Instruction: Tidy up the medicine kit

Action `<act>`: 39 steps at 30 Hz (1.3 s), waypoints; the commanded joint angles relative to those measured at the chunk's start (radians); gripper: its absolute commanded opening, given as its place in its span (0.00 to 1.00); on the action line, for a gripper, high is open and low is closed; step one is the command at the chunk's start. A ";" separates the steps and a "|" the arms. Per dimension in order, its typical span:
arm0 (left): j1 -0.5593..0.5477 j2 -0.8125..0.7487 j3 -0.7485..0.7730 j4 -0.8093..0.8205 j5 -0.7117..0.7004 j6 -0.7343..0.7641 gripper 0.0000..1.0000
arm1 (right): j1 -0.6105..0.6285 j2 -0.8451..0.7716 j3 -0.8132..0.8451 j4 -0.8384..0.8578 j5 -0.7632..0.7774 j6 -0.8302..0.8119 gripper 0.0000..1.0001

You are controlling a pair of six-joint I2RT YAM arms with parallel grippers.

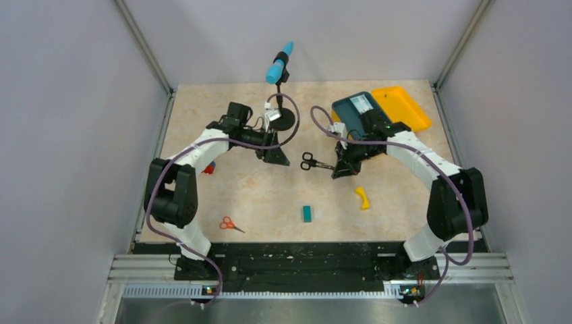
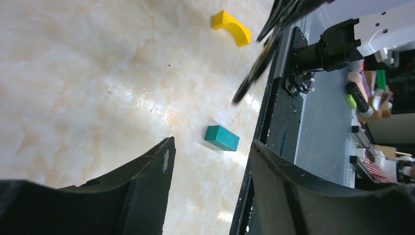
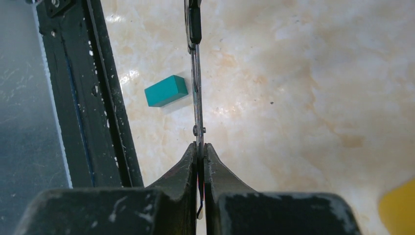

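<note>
right gripper pinching black metal scissors | left gripper open, empty | go slow, level, to far-right yellow plastic medicine kit

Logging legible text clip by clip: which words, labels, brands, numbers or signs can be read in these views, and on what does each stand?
Nothing can be read in any view.
White label inside the medicine kit: too small to read.
Black scissors held in the right tool: no marking visible.
Teal block: plain faces, no print.
</note>
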 commanded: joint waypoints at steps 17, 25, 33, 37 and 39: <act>0.035 -0.295 -0.091 -0.277 -0.198 0.231 0.57 | -0.248 -0.021 0.278 0.263 0.435 0.596 0.00; 0.038 -0.330 -0.113 -0.306 -0.250 0.265 0.57 | -0.248 0.097 0.303 0.248 0.402 0.618 0.00; 0.051 -0.347 -0.139 -0.310 -0.266 0.272 0.57 | -0.249 0.147 0.291 0.213 0.381 0.614 0.07; 0.052 -0.345 -0.152 -0.316 -0.258 0.271 0.57 | -0.248 0.153 0.297 0.194 0.365 0.621 0.32; 0.053 -0.345 -0.153 -0.322 -0.272 0.271 0.57 | -0.248 0.144 0.314 0.179 0.369 0.616 0.41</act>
